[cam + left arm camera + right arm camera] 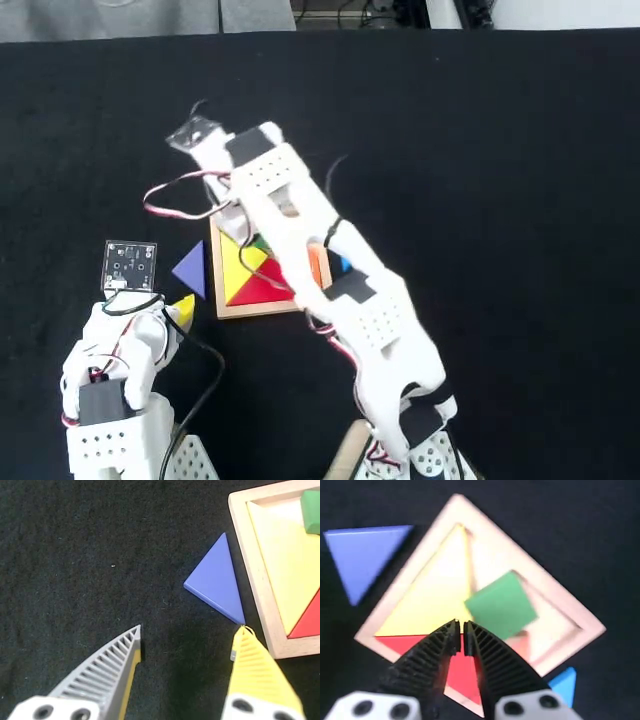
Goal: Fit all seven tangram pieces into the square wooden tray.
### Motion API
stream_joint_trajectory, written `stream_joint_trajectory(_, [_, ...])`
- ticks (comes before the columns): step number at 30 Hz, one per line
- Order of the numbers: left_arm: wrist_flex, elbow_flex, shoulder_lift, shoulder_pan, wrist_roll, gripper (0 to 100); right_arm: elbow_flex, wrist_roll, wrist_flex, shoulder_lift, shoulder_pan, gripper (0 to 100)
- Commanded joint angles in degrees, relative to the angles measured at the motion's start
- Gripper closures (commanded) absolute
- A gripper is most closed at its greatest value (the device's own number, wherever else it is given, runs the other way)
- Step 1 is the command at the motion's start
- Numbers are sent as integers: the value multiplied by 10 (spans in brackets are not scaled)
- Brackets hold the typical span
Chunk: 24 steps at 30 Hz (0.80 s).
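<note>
From above: the tray (pixel 250 312) is crossed by the right arm (pixel 300 220), so a good part of it is hidden; a yellow triangle (pixel 240 270) and a red triangle (pixel 262 291) are seen lying inside it; a blue triangle (pixel 190 270) is left out on the black cloth (pixel 500 150), just beside the tray's rim on the left arm's (pixel 120 350) side; a light blue piece (pixel 341 265) is spotted just off the opposite rim; an orange piece (pixel 317 265) is glimpsed next to it, though whether it's in the tray can't be told.

Left wrist: the left gripper (pixel 190 630) is spread wide, nothing pinched; its yellow finger (pixel 252 665) is tipped right at the blue triangle's corner nearest the tray, and its grey finger (pixel 112 667) is kept well away from the tray; the blue triangle is laid flat, one edge running along the tray's rim with a thin gap between.

Right wrist: the right gripper (pixel 461 627) is hung over the tray, its black fingers pressed almost together with nothing between them; the tips are placed above where yellow and red meet; a green square (pixel 502 605) is seen inside the tray beside the yellow triangle, looking askew rather than seated; the light blue piece is parked on the cloth just outside the rim.
</note>
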<state>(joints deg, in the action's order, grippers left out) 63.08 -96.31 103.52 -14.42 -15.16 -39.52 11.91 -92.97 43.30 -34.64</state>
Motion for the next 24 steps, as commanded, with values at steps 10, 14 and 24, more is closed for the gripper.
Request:
stream_joint_trajectory(10, [-10, -11, 4, -3, 3, 712, 7, -4, 32, 11, 17, 987])
stream_joint_trajectory(14, [-10, -11, 4, -3, 3, 712, 12, 0, 54, 13, 17, 987])
stream_joint_trajectory(24, [-10, -11, 4, -3, 3, 712, 18, -1, 98, 8, 48, 987])
